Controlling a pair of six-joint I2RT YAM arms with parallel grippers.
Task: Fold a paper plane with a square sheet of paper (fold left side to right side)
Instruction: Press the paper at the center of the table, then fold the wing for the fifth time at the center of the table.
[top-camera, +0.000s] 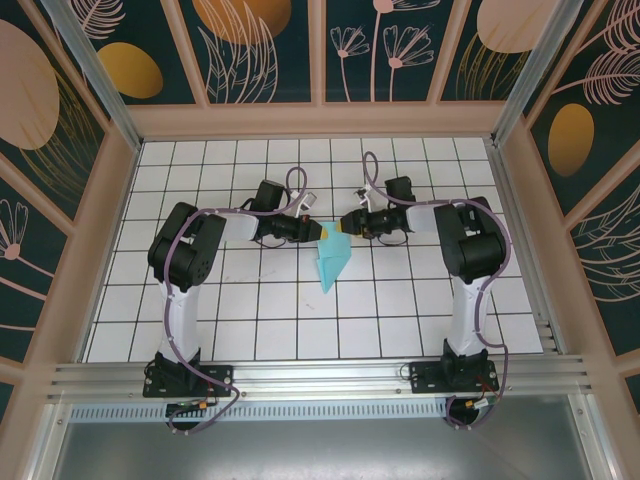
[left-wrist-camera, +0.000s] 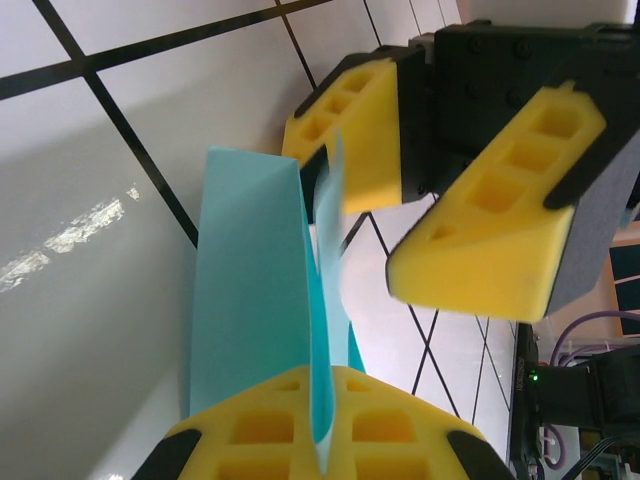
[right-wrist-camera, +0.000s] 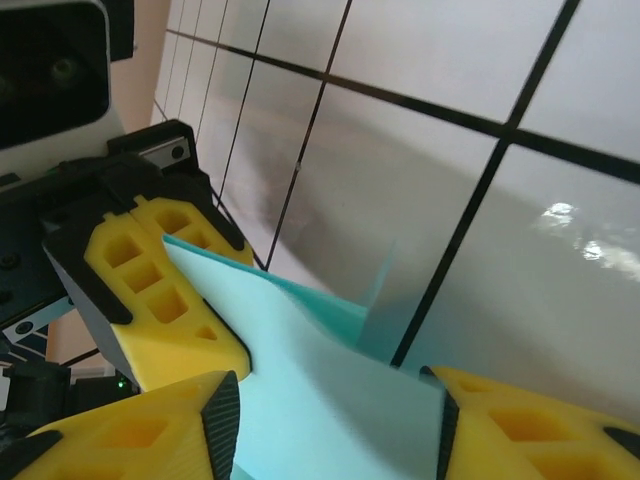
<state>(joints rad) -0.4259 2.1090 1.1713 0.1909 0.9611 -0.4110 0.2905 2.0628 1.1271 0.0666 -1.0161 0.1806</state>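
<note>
Thin light turquoise paper sheet, folded into a creased wedge, points to 6 o'clock above a glossy white gridded table. At its 12 o'clock edge the left gripper pinches it between yellow fingers; at 1 o'clock the right gripper straddles it, jaws apart

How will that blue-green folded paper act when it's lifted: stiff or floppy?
Probably light: a small pinch by the left hand holds the folded paper. Likely floppy, since it looks thin and one layer curves loosely; the creases may stiffen it slightly.
</note>
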